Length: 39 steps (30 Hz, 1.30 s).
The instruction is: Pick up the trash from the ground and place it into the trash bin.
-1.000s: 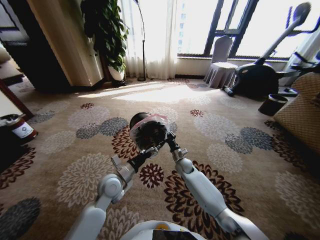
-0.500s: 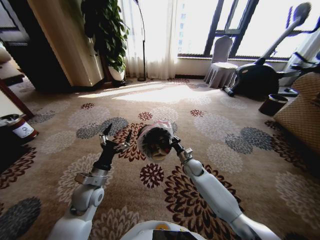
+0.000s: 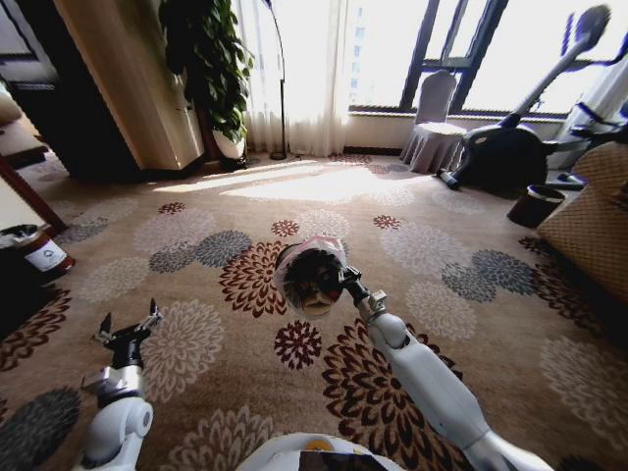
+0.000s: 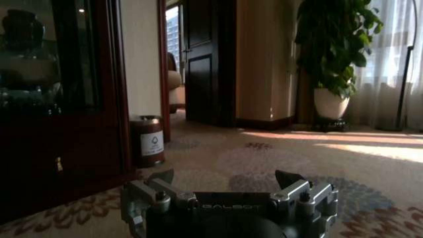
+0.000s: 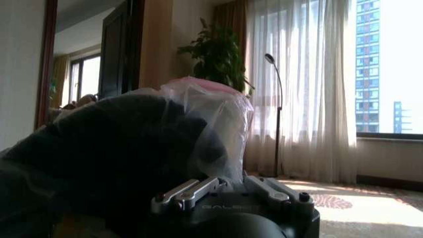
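Far left edge of the carpet [image 3: 196,294]: larger dark bin with a white label [image 3: 39,253], standing by dark wood furniture. Left gripper [image 3: 127,329] low at the near-left of the carpet, fingers spread apart, nothing between them; in the left wrist view the left gripper [image 4: 225,181] has both tips up and apart, carpet beyond, labelled bin [image 4: 148,141] near the cabinet. Middle of the carpet: trash bin [image 3: 309,275], small, round, dark, whitish bag bunched over its rim, held up off the floor, tilted with its mouth toward the robot. Right gripper [image 3: 343,283] pinches the bin's rim; right wrist view shows the right gripper [image 5: 228,188] pressed on the bag-covered bin [image 5: 132,153]. Plant [image 3: 211,69] at the back left.
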Available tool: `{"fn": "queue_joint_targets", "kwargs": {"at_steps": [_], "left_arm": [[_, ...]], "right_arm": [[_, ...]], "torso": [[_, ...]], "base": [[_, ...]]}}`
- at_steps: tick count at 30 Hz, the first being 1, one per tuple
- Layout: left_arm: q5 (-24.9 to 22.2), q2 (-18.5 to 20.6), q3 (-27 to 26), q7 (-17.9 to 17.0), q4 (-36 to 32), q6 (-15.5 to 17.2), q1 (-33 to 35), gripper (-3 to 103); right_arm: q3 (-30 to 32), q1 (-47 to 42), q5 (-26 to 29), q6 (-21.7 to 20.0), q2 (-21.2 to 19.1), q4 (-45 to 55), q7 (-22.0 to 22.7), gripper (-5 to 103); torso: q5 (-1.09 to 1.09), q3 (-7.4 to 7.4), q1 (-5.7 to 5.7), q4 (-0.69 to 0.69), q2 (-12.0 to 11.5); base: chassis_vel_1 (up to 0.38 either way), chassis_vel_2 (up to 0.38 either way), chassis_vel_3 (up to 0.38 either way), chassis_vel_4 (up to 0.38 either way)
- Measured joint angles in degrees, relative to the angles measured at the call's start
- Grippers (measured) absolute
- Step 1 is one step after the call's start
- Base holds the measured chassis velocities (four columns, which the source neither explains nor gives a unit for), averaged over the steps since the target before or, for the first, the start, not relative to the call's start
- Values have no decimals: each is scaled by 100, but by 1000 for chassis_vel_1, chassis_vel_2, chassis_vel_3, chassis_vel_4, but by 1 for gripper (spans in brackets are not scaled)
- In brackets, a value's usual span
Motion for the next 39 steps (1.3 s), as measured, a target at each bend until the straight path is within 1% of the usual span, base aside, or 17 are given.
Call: {"fn": "queue_joint_targets", "kwargs": {"at_steps": [1, 2, 3, 4, 5, 6, 8, 9, 11, 13, 15, 17, 19, 23, 30, 36, 39], "left_arm": [[-157, -123, -152, -353, 131, 253, -27, 100], [-193, -154, -193, -437, 149, 317, -42, 100], [-286, -268, -379, -665, 204, 539, -108, 100], [-286, -268, -379, -665, 204, 539, -108, 100], [-332, -374, -650, -852, 377, 813, -174, 100], [-340, -339, -794, -991, 793, 878, -242, 100], [-422, -301, -815, -1087, 982, 869, -271, 100], [-633, -258, -815, -1228, 1132, 860, -302, 100], [-1492, -186, -759, -1799, 1340, 981, -386, 100], [-1608, -191, -760, -1884, 1375, 1013, -406, 100], [-1736, -236, -812, -2169, 1751, 955, -535, 100], [-1703, -229, -821, -2212, 1887, 890, -552, 103], [-1744, -206, -840, -2244, 2077, 776, -501, 100], [-1656, -328, -836, -2060, 1972, 683, -336, 97], [-1592, -341, -791, -1920, 1904, 751, -257, 100], [-1573, -322, -734, -1815, 1673, 858, -105, 100], [-1480, -263, -745, -1611, 1534, 938, 28, 100]], "right_arm": [[16, -73, 1, 4, -11, 84, -2, 0], [21, -88, 1, 6, -15, 101, -2, 0], [41, -137, 6, 18, -32, 143, -1, 0], [41, -137, 6, 18, -32, 143, -1, 0], [61, -176, 6, 56, -47, 150, -1, 0], [71, -187, 3, 87, -38, 127, 1, 0], [73, -190, 2, 96, -30, 121, 2, 0], [73, -190, 2, 102, -17, 119, 2, 0], [72, -190, 3, 127, 2, 110, 1, 0], [70, -190, 3, 135, 4, 101, 1, 0], [64, -173, 5, 146, 1, 66, 0, 0], [65, -167, 9, 150, -5, 58, 0, 0], [70, -147, 34, 187, -17, 31, -2, 0], [82, -120, 97, 256, 0, -37, 1, 0], [55, -124, 169, 352, 78, -22, -4, 0], [65, -122, 169, 400, 131, -61, -1, 0], [74, -129, 160, 425, 166, -85, 1, 0]], "torso": [[0, 0, 0, 2, 0], [1, 0, 0, 1, 0], [1, 0, 0, 0, 0], [1, 0, 0, 0, 0], [4, 0, 0, 0, 1], [4, 0, 0, -2, 0], [1, 0, 0, -1, 0], [0, 0, 0, -1, 0], [4, 0, 0, -2, 0], [4, 0, 0, -1, 0], [0, 1, 0, 0, -1], [-2, 1, 0, 1, -1], [0, 1, 1, -1, -1], [5, 2, 1, 3, -1], [-1, 1, 1, 1, -1], [5, 1, 1, -2, -1], [5, 1, 1, -4, -1]], "base": [[0, 0, 0, 0], [0, 0, 0, 0], [52, 39, -33, -70], [52, 39, -33, -70], [72, 55, -85, -70], [72, 112, -113, -83], [87, 112, -113, -107], [102, 145, -132, -131], [178, 178, -151, -199], [211, 210, -187, -218], [254, 272, -251, -260], [270, 273, -272, -272], [292, 299, -287, -289], [300, 299, -294, -278], [208, 227, -194, -208], [30, -42, -29, 38], [-13, -136, -38, 102]]}}
